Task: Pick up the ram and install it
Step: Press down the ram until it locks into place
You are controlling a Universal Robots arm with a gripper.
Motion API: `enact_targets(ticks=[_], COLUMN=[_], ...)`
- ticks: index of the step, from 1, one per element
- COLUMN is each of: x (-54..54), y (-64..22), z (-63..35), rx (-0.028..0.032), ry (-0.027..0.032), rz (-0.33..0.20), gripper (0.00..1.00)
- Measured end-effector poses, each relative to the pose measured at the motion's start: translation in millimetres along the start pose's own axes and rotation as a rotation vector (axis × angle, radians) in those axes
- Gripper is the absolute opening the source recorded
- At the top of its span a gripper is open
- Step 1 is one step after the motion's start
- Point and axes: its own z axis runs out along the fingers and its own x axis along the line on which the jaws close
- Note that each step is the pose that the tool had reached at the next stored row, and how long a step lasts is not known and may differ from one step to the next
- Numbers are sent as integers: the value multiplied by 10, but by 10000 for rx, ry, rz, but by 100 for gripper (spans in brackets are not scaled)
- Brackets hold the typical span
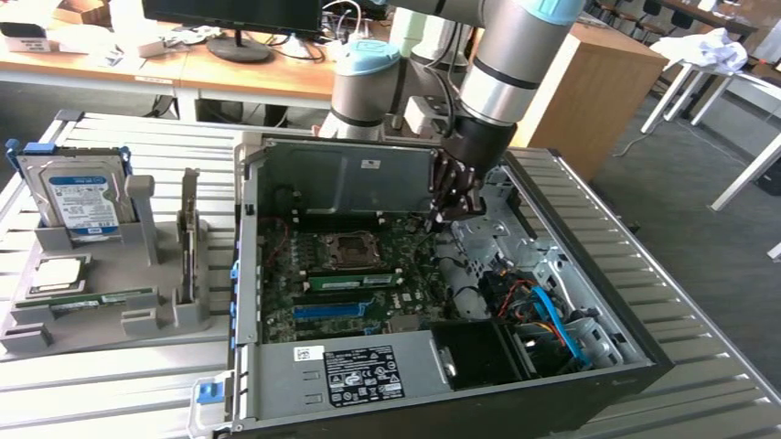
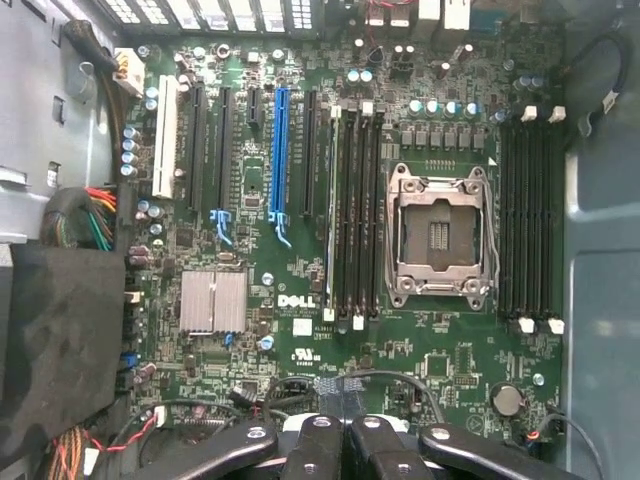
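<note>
A ram stick (image 1: 104, 297), long, thin and green, lies flat in the grey holder (image 1: 73, 334) at the exterior view's left, outside the computer case (image 1: 610, 302). Another green stick (image 1: 354, 280) stands in a slot on the motherboard (image 1: 305, 311) beside the empty processor socket (image 1: 346, 249). In the wrist view it appears edge-on as a pale line (image 2: 333, 210) among the dark memory slots (image 2: 362, 210). My gripper (image 1: 449, 210) hangs over the rear of the case, far from the holder. Its black fingers (image 2: 315, 445) are shut together with nothing between them; gripper (image 2: 340, 440).
The holder also carries a hard drive (image 1: 80, 197), a square silver processor (image 1: 58, 274) and an upright dark expansion card (image 1: 189, 233). Inside the case sit a drive cage (image 1: 347, 178), cable bundles (image 1: 543, 315) and a power supply (image 1: 366, 370). Desks and a monitor stand behind.
</note>
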Motion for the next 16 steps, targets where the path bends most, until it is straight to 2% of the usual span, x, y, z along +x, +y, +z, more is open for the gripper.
enact_targets(ticks=[16], x=[0], y=[-4], z=[-1], rx=[-5], ry=[8], rz=[64], gripper=[10])
